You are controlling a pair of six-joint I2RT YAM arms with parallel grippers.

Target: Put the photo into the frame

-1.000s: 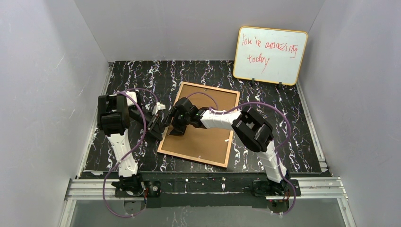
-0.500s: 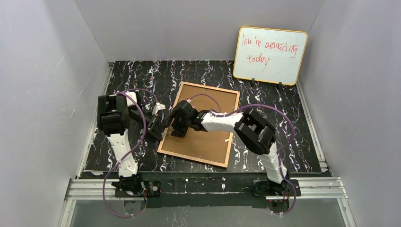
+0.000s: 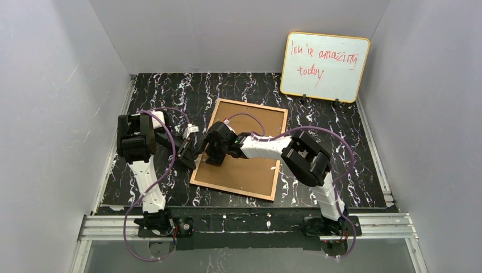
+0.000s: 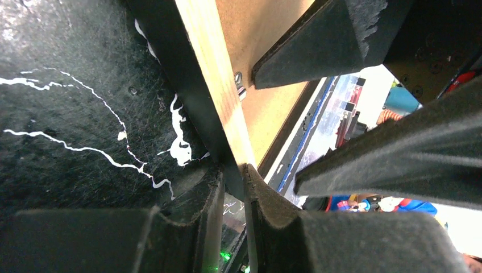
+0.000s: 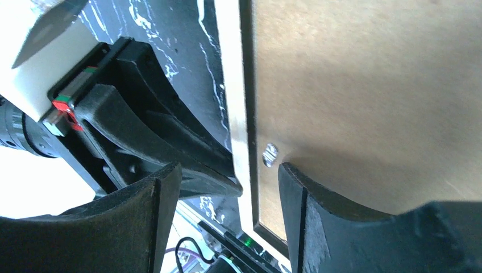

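We see the frame (image 3: 233, 190) lying flat with its back up near the middle of the worktop (image 3: 170, 91), turned a little askew. A brown backing panel (image 3: 250, 173) fills its opening.

The left end effector (image 3: 195, 154) sits at the frame's left rail, near its front end. In the left wrist view its fingers (image 4: 264, 196) are pressed close on the tan wooden rail, which runs straight into the narrow slot between them, so it is pinching the frame by that edge.

The right end effector (image 3: 211, 157) reaches across the panel to the same rail from the inner side, right next to the left one. Its fingers (image 5: 293, 187) are spread wide and hold nothing. One tip hangs over the backing panel and the other is out beyond the rail. Between them, where panel meets rail, we see a small metal tab (image 5: 269, 153).

A whiteboard (image 3: 324, 67) with red writing stands at the far right, well apart from the frame.
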